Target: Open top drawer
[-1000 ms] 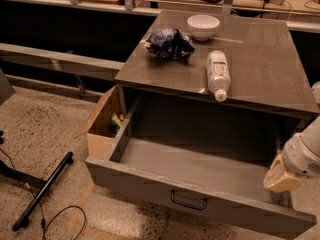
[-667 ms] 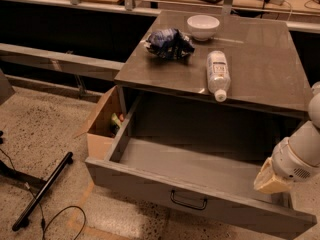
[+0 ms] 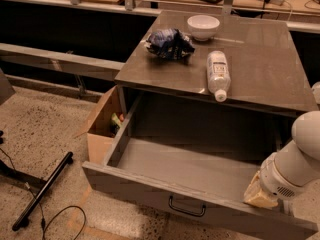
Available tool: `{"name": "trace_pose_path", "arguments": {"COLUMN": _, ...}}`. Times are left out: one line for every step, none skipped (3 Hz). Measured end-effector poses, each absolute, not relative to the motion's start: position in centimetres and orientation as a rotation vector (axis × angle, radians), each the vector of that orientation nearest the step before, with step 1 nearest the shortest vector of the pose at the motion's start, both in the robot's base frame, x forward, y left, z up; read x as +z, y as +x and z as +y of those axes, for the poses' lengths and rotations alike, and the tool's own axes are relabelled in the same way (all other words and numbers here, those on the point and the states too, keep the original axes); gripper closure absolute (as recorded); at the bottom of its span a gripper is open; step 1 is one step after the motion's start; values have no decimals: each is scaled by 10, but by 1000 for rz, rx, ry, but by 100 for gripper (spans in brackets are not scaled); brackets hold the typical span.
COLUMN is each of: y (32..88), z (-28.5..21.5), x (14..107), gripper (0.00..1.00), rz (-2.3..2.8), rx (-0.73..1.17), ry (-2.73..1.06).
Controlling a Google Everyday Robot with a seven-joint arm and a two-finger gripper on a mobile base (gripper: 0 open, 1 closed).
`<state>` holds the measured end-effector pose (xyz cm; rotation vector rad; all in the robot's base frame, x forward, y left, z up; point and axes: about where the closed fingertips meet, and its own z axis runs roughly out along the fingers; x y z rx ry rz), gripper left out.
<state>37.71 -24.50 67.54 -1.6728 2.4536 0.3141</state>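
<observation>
The top drawer (image 3: pixel 150 191) of the grey cabinet stands pulled far out toward me, and its deep grey interior (image 3: pixel 195 166) shows nothing inside. Its small dark pull handle (image 3: pixel 186 207) sits at the centre of the front panel. My gripper (image 3: pixel 260 196), with yellowish tips on a white arm (image 3: pixel 300 159), is at the drawer's right end, just inside the front panel and well right of the handle. The drawer below is hidden.
On the cabinet top (image 3: pixel 265 59) lie a clear plastic bottle (image 3: pixel 218 74), a white bowl (image 3: pixel 203 26) and a crumpled blue bag (image 3: pixel 169 43). An open cardboard box (image 3: pixel 102 129) stands against the cabinet's left side. A black bar (image 3: pixel 42 190) and cables lie on the floor at left.
My gripper and arm have shifted a little left and down along the drawer's right end. The drawer has slid a little further open.
</observation>
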Motion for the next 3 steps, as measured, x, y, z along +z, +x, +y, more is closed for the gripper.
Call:
{"name": "trace_pose_path", "arguments": {"y": 377, "z": -245, "x": 676, "gripper": 100, "rz": 2454, "rx": 314, "ry": -1673}}
{"name": "trace_pose_path", "arguments": {"y": 340, "z": -247, "x": 679, "gripper": 100, "rz": 2562, "rx": 365, "ry": -1654}}
{"name": "trace_pose_path", "arguments": {"y": 338, "z": -247, "x": 679, "gripper": 100, "rz": 2570, "rx": 369, "ry": -1653}}
